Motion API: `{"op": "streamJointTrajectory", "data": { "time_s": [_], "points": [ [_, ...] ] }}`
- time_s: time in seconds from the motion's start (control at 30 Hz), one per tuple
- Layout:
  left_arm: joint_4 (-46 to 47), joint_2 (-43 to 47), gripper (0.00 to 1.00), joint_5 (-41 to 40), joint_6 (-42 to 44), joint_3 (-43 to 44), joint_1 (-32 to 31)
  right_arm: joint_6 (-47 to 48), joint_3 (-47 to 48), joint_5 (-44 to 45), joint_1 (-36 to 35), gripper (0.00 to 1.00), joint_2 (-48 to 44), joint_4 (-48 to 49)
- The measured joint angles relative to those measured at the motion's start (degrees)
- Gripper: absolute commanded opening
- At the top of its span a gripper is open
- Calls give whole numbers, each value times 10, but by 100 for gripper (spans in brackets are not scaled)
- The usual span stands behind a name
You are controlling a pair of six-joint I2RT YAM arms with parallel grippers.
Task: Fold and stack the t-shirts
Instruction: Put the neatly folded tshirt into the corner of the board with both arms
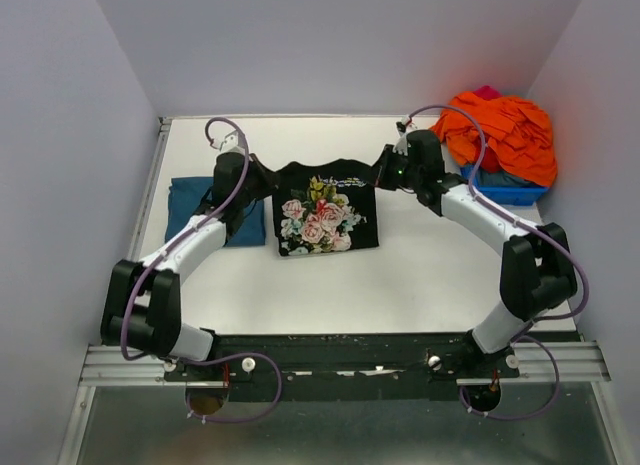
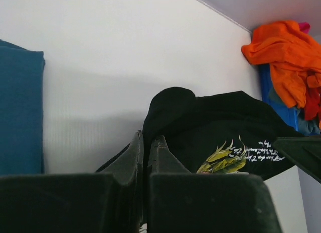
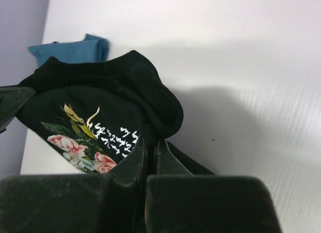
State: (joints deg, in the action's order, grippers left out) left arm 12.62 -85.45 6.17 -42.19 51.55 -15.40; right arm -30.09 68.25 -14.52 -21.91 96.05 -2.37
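Closest to my cameras, the left gripper (image 2: 145, 143) had its matte black fingers pressed together on a fold of the black t-shirt (image 2: 225, 123), at the shirt's left upper corner. The right gripper (image 3: 150, 145) was pinched the same way on the opposite upper corner, dark cloth running into its jaws.

The black t-shirt (image 1: 325, 210) hung between the grippers over mid-table as a soft, roughly square shape. Its near hem was flat and its far edge was bunched into rounded humps where the two pincers held it. It looked like a smooth knit, with ribbing at the rolled edge in the right wrist view. The print faced up: pink roses, pale blue blooms and yellow-green leaves. A line of white script ran above them, too small and slanted for me to read.

The table (image 1: 400, 285) was plain white, with open surface between the shirt's near hem and the arm bases, and more to its right.

The teal t-shirt (image 1: 185, 200) lay folded flat at the left, beside the black one and partly under the left arm, near the table's left edge.

Farthest off, in the right back corner, a blue bin (image 1: 510, 193) held a crumpled heap of orange clothes (image 1: 505, 130).
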Motion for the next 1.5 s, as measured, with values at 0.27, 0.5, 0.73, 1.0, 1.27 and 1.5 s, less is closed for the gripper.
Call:
{"op": "streamJointTrajectory", "data": {
  "time_s": [0.27,0.5,0.73,1.0,1.27,1.5],
  "points": [
    [-134,184,0,-122,17,-21,16,2,-5,-26,-61,1,-62,49],
    [-304,296,0,-156,24,15,120,2,43,-24,-159,1,-63,61],
    [-372,332,0,-133,36,69,191,2,97,13,-215,1,-56,59],
    [-428,309,0,-99,54,98,205,3,104,48,-216,1,-57,28],
    [-489,181,0,-170,92,254,271,0,164,73,-287,1,16,70],
    [-545,127,0,-240,114,272,354,-14,221,107,-349,1,121,110]
  ]
}}
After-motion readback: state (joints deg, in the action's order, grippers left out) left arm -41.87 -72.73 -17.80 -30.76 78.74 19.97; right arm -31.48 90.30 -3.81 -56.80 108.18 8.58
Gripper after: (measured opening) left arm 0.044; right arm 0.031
